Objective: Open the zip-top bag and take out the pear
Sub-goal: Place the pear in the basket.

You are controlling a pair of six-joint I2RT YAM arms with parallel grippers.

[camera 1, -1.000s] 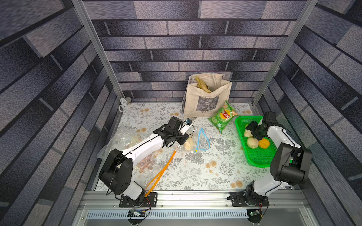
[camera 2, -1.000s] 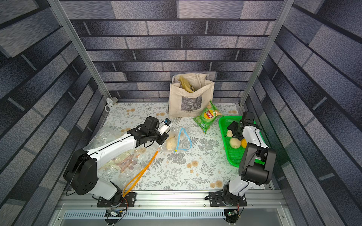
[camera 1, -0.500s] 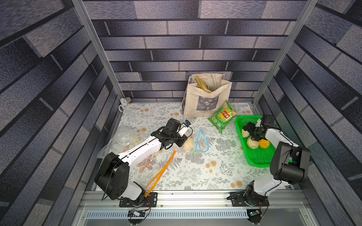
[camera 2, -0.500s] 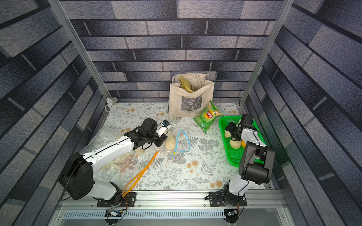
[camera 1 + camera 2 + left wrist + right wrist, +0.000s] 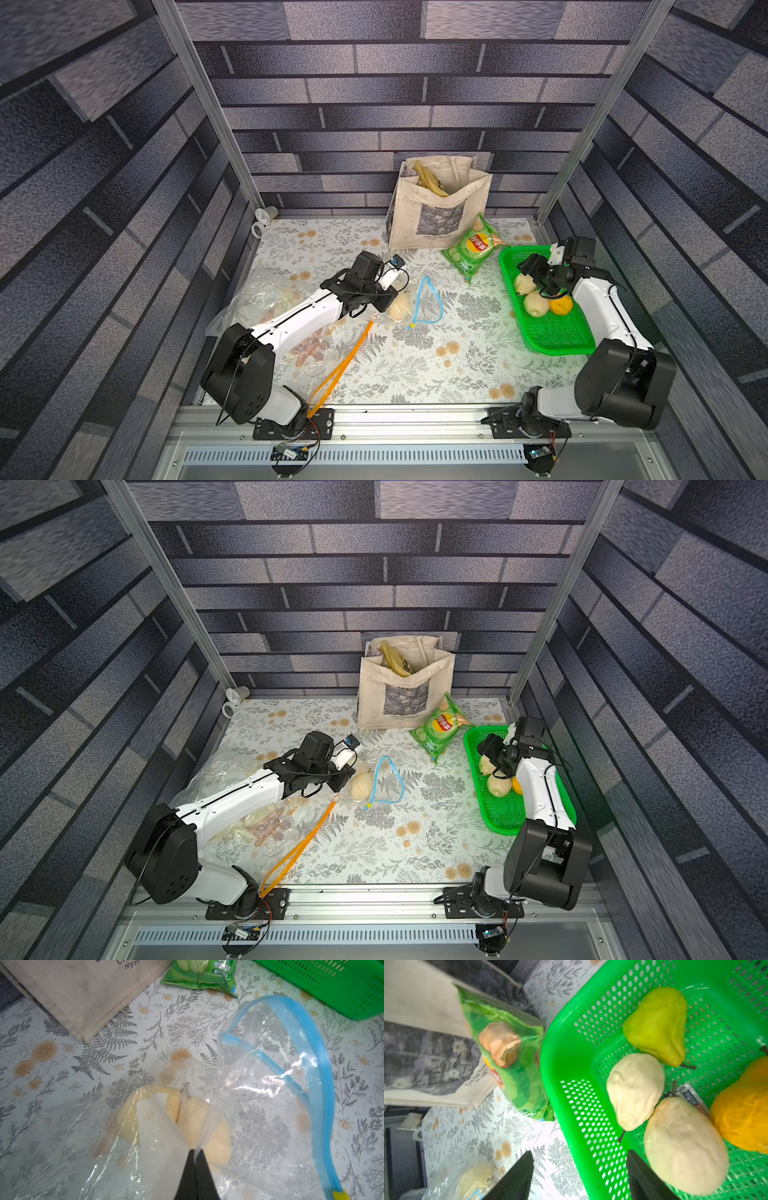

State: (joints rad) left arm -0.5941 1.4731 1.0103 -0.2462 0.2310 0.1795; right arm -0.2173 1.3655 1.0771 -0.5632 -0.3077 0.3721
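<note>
Chips bag (image 5: 199, 972) has Chinese writing; my stretched left gripper (image 5: 194, 1150) pinches the zip-top bag (image 5: 259, 1088) by the pear (image 5: 205, 1132), right gripper (image 5: 579, 1152) wide over the basket (image 5: 562, 1059)

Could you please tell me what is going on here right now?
The left gripper has its jaws shut on the clear film of the zip-top bag. The bag's blue zip stands open, and the pear lies inside, not yet taken out. The right gripper hovers with jaws open and empty at the edge of the green basket, which holds other pears.
</note>
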